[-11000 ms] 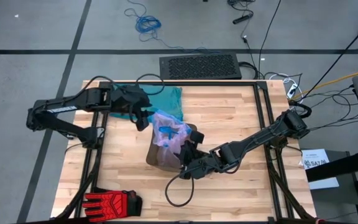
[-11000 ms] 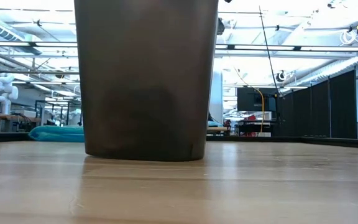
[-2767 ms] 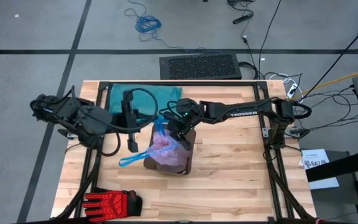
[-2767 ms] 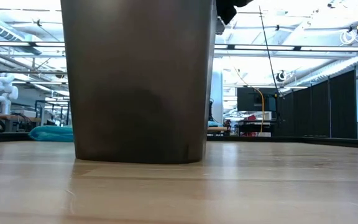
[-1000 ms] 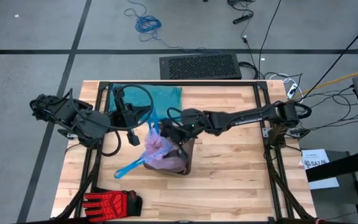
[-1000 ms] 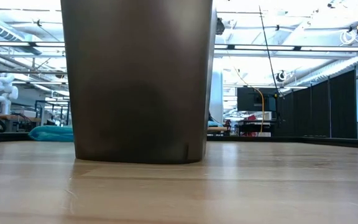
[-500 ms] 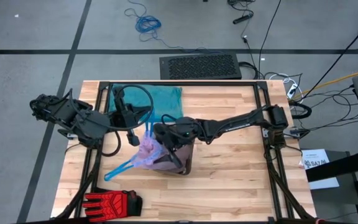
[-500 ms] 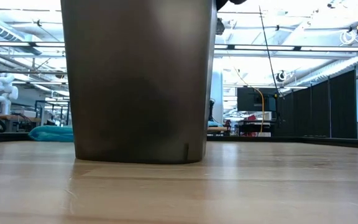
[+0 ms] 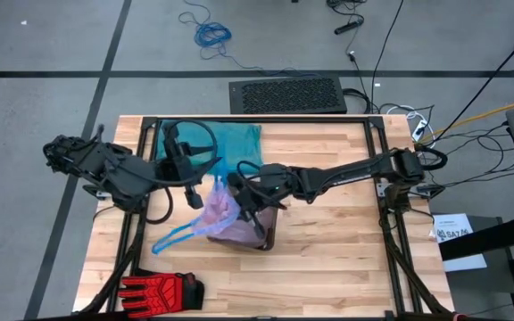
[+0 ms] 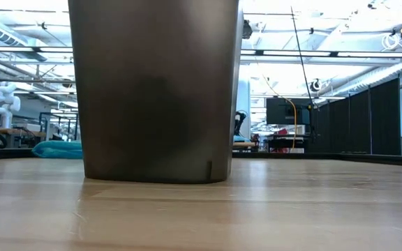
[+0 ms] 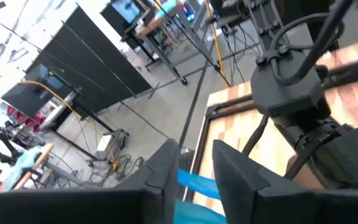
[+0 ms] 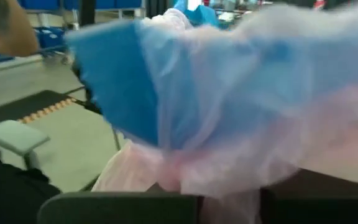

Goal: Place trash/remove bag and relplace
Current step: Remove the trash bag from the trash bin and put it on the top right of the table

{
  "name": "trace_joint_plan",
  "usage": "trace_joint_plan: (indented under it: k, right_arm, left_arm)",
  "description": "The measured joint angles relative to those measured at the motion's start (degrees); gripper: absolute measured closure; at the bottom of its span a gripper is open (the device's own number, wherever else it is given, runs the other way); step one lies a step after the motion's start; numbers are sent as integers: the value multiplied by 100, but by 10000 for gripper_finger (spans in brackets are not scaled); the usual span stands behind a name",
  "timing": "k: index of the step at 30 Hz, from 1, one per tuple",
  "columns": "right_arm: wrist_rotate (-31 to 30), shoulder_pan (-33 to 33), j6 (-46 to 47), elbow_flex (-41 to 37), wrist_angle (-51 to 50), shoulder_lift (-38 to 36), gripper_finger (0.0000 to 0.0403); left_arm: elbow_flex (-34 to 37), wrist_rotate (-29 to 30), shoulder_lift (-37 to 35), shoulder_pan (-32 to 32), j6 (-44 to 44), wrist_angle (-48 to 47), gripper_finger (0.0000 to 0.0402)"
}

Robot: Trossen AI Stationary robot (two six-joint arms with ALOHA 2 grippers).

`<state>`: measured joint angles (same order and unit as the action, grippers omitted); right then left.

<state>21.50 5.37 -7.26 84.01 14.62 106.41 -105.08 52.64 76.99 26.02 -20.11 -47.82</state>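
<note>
Since half a second ago your right gripper (image 9: 244,198) is pulling back over the bin (image 9: 270,234), pressed together on the bag (image 9: 219,210). Your left gripper (image 9: 191,193) is spreading around the blue tie (image 9: 178,236).

Overhead, straight down on table (image 9: 328,259); level at tabletop, hard against bin (image 10: 152,90); each wrist past own fingers, right one filled by bag (image 12: 241,118).

A red-and-black glove (image 9: 161,291) lies at the wooden table's (image 9: 328,267) near-left corner, well apart from the dark bin (image 10: 152,90).
</note>
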Motion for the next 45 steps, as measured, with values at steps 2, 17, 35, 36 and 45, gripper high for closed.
trace_joint_plan:
  k: [2,17,35,36,45]
  right_arm:
    - [-178,0,-115,0,-185,-188,402]
    - [-1617,0,-975,0,-1230,-1737,403]
    - [-4472,-2,-2343,2,-2853,-3775,403]
    - [-4652,-4,-2321,2,-3025,-3833,403]
    - [-6033,-102,-1891,2,-4225,-4290,403]
  left_arm:
    - [0,14,-13,5,-160,207,288]
    - [2,373,-44,456,-962,826,273]
    - [2,1526,-42,673,-251,806,274]
    - [2,1534,-44,577,4,568,274]
    - [136,1537,8,-168,2798,-2073,344]
